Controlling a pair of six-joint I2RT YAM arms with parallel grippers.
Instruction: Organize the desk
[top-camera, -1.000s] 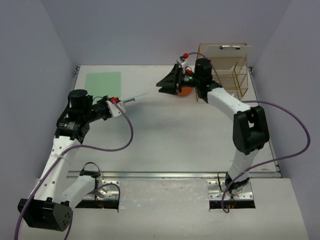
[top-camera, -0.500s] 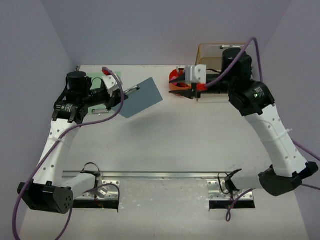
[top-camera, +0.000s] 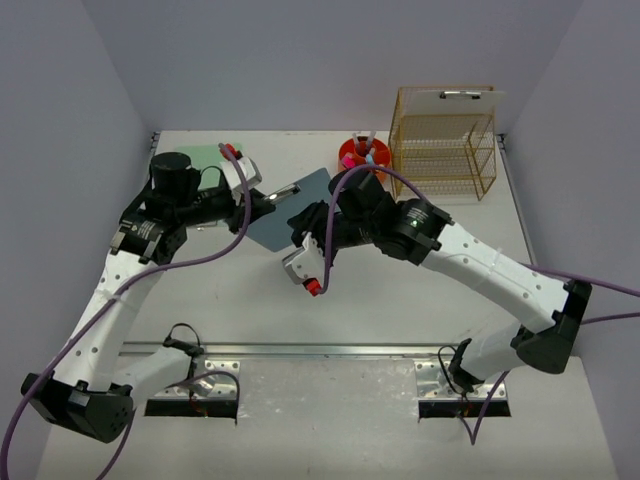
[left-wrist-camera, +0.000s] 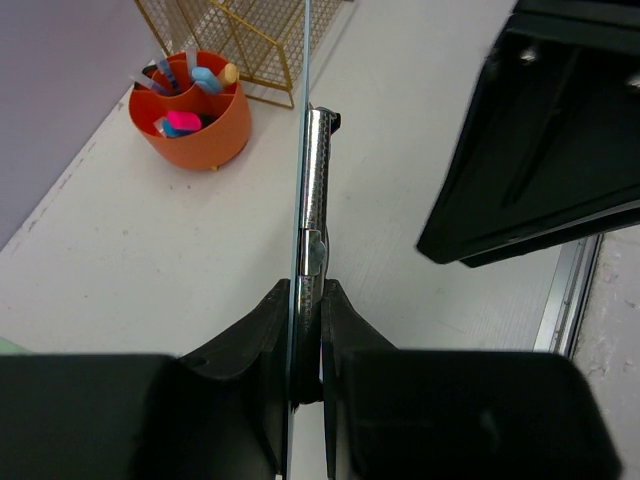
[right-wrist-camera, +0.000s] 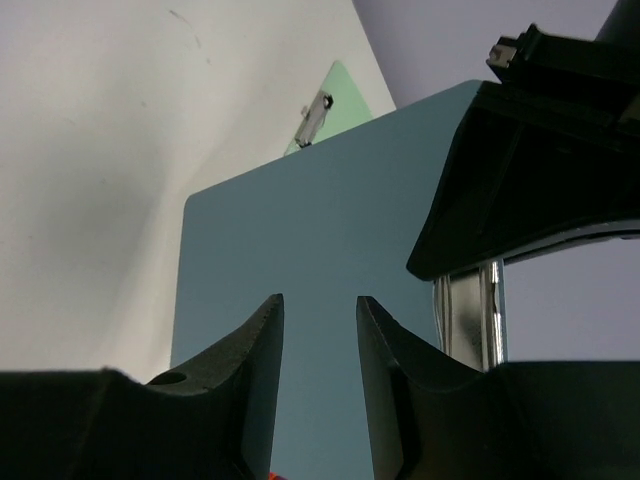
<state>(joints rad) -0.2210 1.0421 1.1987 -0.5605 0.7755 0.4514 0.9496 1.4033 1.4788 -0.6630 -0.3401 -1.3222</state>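
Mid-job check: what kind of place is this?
Likely a mock office desk in a lab test booth: a flat white tabletop walled by pale lavender panels, with a gold wire rack and a round orange pen holder.

The slate-blue flat clipboard looks like smooth matt plastic, and its chrome metal clip is shiny with a fine dimpled texture. The round orange pen pot is smooth plastic with a slight sheen, the gold wire rack is thin glossy metal, and the big white desk is matt and a bit scuffed tbh.
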